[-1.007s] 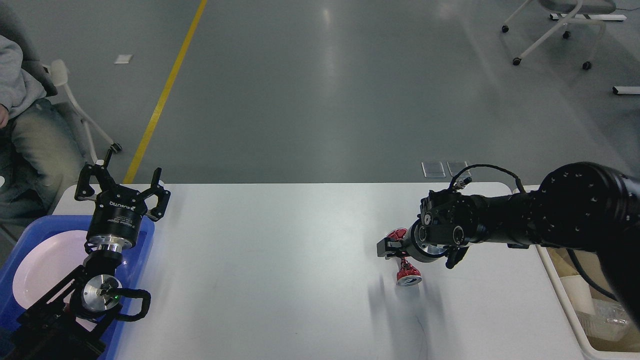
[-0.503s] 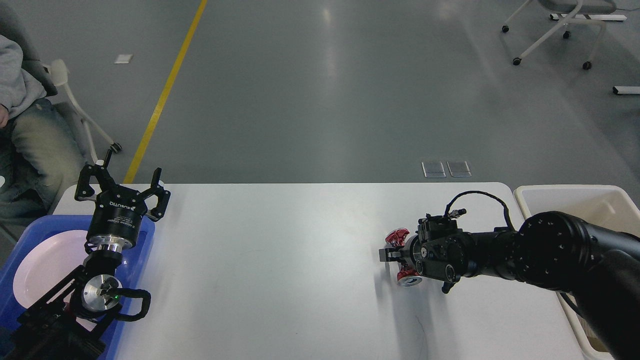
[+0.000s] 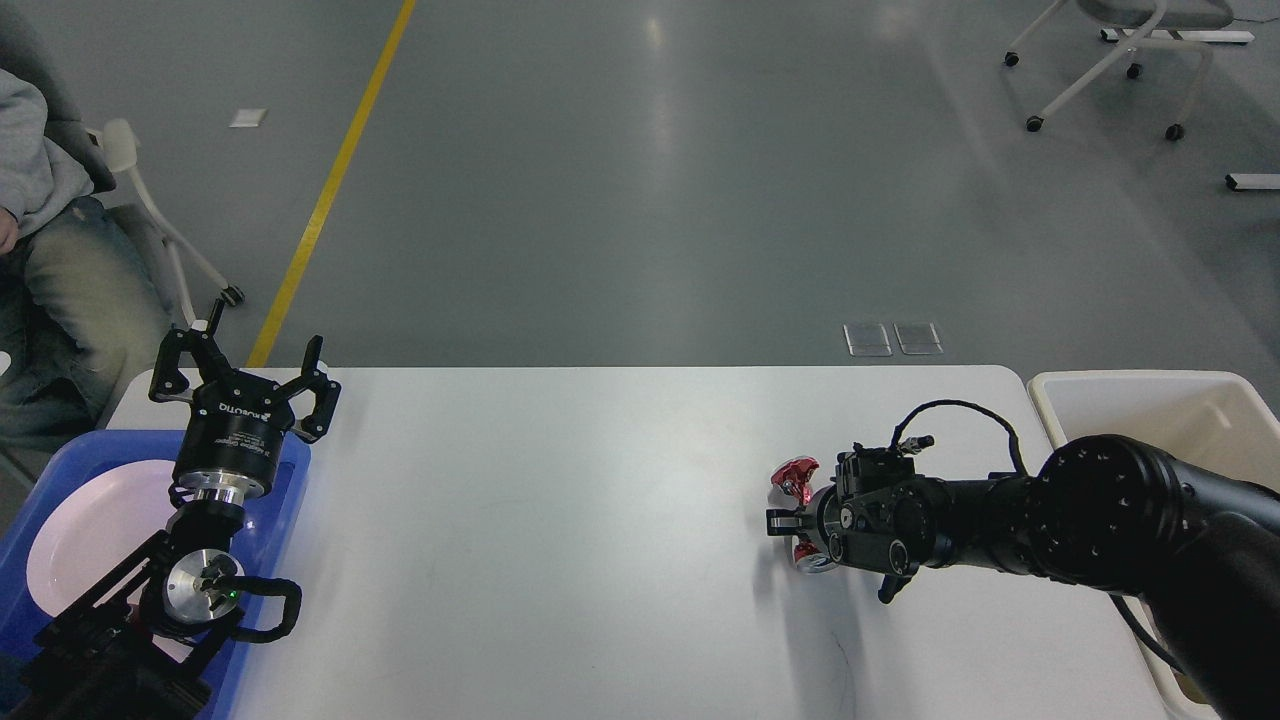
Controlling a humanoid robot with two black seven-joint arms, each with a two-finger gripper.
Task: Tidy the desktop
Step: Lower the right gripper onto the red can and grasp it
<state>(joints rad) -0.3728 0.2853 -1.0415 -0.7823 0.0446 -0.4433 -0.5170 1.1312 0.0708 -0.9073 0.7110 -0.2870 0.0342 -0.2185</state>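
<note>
Head view is showing the right gripper (image 3: 783, 522) lying low on the wide white bench (image 3: 560, 520), closing around a crumpled red-and-silver can (image 3: 797, 480), while the left gripper (image 3: 245, 380) is hovering wide open.

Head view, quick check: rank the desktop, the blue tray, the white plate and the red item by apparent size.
1. desktop
2. blue tray, partly cropped and hidden by my left arm
3. white plate, partly hidden
4. red item, mostly behind the right gripper

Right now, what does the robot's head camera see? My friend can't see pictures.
The right gripper reaches low over the white desktop at a small red and silver object. The left gripper hangs open above a blue tray holding a white plate; a cream bin sits far right.
</note>
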